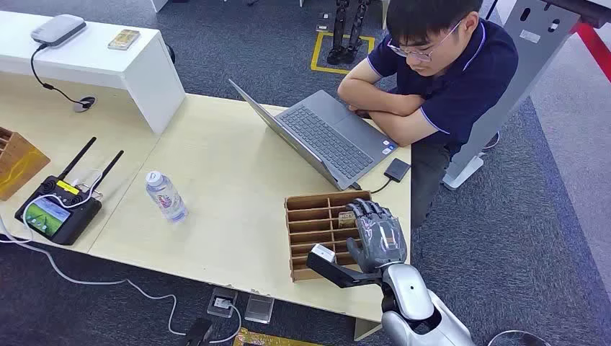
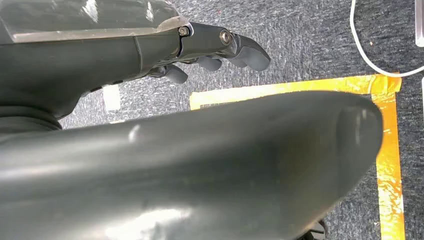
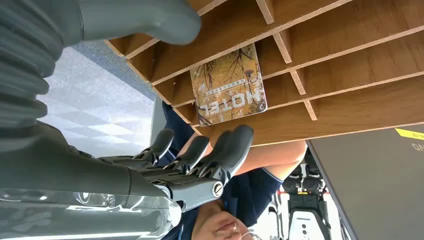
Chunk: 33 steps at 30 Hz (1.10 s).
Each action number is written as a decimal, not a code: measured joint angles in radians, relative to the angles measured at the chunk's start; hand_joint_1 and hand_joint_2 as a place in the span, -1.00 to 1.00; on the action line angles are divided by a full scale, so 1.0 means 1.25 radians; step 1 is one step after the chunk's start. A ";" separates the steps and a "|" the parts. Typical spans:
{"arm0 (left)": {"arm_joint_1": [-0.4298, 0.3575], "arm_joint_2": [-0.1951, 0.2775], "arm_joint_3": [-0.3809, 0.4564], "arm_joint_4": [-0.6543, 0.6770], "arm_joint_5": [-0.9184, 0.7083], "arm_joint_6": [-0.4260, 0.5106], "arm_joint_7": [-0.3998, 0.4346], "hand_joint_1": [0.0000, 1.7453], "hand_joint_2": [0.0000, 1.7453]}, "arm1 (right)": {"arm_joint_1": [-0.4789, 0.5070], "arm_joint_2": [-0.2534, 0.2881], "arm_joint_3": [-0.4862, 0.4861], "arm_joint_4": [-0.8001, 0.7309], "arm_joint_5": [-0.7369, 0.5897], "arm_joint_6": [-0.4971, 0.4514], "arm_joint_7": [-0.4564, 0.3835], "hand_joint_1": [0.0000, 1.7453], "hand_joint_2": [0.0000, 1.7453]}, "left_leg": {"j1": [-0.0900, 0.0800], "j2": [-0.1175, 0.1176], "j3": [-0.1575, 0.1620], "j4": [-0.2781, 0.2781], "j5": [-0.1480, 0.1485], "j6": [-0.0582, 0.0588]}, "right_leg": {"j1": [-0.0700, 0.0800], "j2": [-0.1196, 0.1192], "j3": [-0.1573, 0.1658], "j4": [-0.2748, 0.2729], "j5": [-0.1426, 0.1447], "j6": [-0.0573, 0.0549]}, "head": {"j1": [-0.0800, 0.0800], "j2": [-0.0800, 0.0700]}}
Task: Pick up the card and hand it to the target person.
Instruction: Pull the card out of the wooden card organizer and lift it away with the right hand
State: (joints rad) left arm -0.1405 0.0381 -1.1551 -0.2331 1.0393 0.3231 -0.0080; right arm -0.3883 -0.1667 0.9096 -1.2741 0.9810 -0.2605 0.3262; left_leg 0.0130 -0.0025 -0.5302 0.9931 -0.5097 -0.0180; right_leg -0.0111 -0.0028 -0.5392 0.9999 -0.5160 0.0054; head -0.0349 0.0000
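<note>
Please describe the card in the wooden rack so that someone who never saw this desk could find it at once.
On the light desk, in front of the open laptop, lies a brown wooden rack of slots. The card stands in a slot near its far right corner, just beyond the right robot hand. It alone is printed, yellow-brown, reading HOTEL.

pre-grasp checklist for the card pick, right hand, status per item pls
1. Target located: ok. The yellow-brown printed "HOTEL" card stands in a slot of the brown wooden compartment rack.
2. Right hand holds nothing: ok. Thumb and fingers are apart above the rack.
3. Fingers touching the card: not ok. They sit at the rack's edge, short of it.
4. Card free to lift: cannot tell. Its lower part is hidden behind a divider.
5. Recipient in place: ok. The person in a dark blue polo shirt sits at the table beside the rack, arms folded.
6. Left hand out of the way: ok. It hangs over grey carpet.
</note>
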 joint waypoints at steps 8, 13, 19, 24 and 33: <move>0.000 0.000 0.000 0.000 -0.004 -0.001 0.000 -1.00 -1.00 | -0.004 0.000 0.004 0.006 -0.007 -0.003 0.003 -0.14 1.00 | 0.000 0.000 0.000 0.000 0.000 0.000 | 0.000 0.000 0.000 0.000 0.000 0.000 | 0.000 0.000; 0.002 0.000 0.000 0.000 -0.003 -0.001 0.003 -1.00 -1.00 | -0.006 0.001 0.004 0.009 -0.007 -0.008 0.000 0.02 1.00 | 0.000 0.000 0.000 0.000 0.000 0.000 | 0.000 0.000 0.000 0.000 0.000 0.000 | 0.000 0.000; 0.004 0.000 0.000 0.000 -0.003 -0.001 0.003 -1.00 -1.00 | -0.007 0.004 0.005 0.016 -0.007 -0.007 -0.002 0.02 1.00 | 0.000 0.000 0.000 0.000 0.000 0.000 | 0.000 0.000 0.000 0.000 0.000 0.000 | 0.000 0.000; 0.005 0.000 0.000 0.000 -0.003 -0.001 0.003 -1.00 -1.00 | -0.007 0.005 0.005 0.018 -0.007 -0.007 -0.002 0.02 1.00 | 0.000 0.000 0.000 0.000 0.000 0.000 | 0.000 0.000 0.000 0.000 0.000 0.000 | 0.000 0.000; 0.006 0.000 0.000 0.000 -0.003 -0.001 0.002 -1.00 -1.00 | -0.007 0.006 0.005 0.023 -0.007 -0.007 -0.002 0.29 1.00 | 0.000 0.000 0.000 0.000 0.000 0.000 | 0.000 0.000 0.000 0.000 0.000 0.000 | 0.000 0.000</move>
State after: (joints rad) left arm -0.1334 0.0385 -1.1551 -0.2331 1.0353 0.3220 -0.0054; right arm -0.3971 -0.1596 0.9159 -1.2459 0.9722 -0.2693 0.3233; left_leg 0.0130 -0.0024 -0.5298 0.9931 -0.5097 -0.0180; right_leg -0.0111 -0.0027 -0.5390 0.9999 -0.5160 0.0054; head -0.0347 0.0000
